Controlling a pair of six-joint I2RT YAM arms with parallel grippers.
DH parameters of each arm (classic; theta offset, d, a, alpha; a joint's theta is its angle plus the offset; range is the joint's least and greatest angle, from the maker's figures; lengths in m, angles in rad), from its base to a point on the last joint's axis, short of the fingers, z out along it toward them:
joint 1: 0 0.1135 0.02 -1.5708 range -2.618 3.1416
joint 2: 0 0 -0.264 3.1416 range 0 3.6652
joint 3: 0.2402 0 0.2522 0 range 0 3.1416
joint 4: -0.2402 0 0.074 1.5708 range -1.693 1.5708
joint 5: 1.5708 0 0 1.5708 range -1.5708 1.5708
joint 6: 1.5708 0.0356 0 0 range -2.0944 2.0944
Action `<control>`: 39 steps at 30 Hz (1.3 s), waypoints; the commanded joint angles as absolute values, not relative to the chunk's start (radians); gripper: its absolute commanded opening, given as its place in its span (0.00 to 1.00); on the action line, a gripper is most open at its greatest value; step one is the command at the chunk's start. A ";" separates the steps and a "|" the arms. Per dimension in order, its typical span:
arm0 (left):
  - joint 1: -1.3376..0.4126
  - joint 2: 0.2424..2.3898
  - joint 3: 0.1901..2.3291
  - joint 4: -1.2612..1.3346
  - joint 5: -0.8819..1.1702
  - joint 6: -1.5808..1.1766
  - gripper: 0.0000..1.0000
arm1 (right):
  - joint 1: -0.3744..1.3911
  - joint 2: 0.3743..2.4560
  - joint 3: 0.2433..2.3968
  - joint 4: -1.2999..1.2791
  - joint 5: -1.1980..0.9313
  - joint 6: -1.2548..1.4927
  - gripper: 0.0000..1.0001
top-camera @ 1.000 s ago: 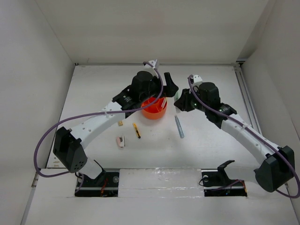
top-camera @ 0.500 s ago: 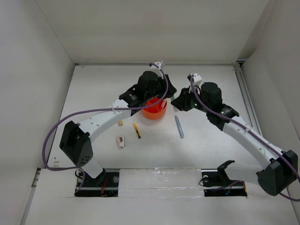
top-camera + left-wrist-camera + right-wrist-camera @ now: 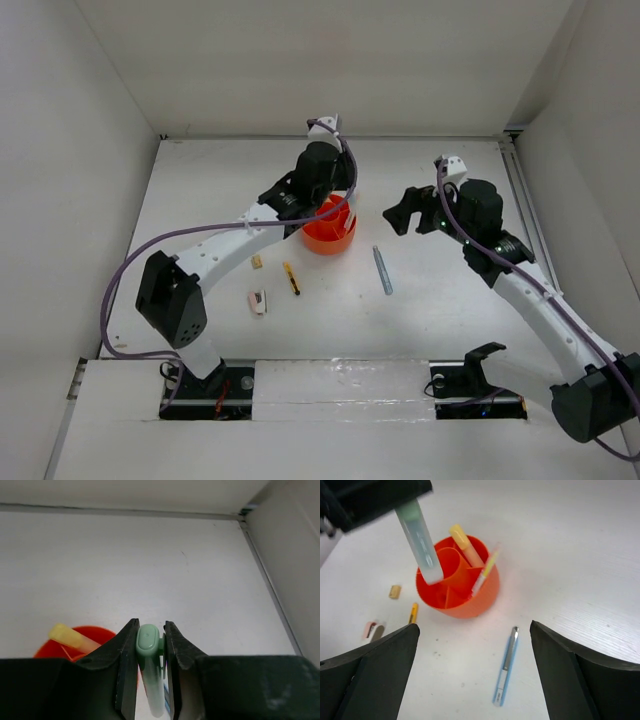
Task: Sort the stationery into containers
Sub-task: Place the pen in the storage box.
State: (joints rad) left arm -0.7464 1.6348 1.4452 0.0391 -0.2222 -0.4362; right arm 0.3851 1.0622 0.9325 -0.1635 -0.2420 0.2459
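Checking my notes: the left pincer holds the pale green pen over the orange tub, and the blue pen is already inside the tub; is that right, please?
Not quite: the blue pen lies on the table beside the tub, as the right wrist view shows; the rest is right.

Surface findings: the orange organizer tub [image 3: 470,607] is showing smooth, slightly glossy plastic. The pale green marker [image 3: 422,545] is presenting a translucent, frosted-looking plastic barrel under an opaque matt cap. The fingers [image 3: 125,675] of the left gripper [image 3: 151,626] are reading as matt black plastic. The white table [image 3: 580,555] is looking matt, with a faint streaked grain. The grey-blue pen [image 3: 504,672] is showing satin plastic, and its tip is appearing metallic. The purple cable [image 3: 112,295] is wearing a smooth sheath.
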 commanded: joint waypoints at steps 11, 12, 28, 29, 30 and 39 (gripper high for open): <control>-0.658 1.764 1.439 0.319 -0.472 -0.376 0.00 | 0.365 0.950 0.854 -0.222 -0.238 0.183 0.98; -0.658 1.764 1.430 0.319 -0.472 -0.376 0.00 | 0.365 0.950 0.854 -0.222 -0.238 0.183 0.98; -0.658 1.827 1.356 0.385 -0.425 -0.434 0.00 | 0.365 0.959 0.854 -0.204 -0.256 0.173 0.98; -0.658 1.836 1.347 0.385 -0.425 -0.434 0.00 | 0.365 0.959 0.854 -0.204 -0.256 0.173 0.98; -0.658 1.836 1.347 0.385 -0.425 -0.443 0.00 | 0.365 0.959 0.854 -0.204 -0.256 0.173 0.98; -0.658 1.836 1.306 0.385 -0.393 -0.462 0.08 | 0.365 0.959 0.854 -0.195 -0.256 0.173 1.00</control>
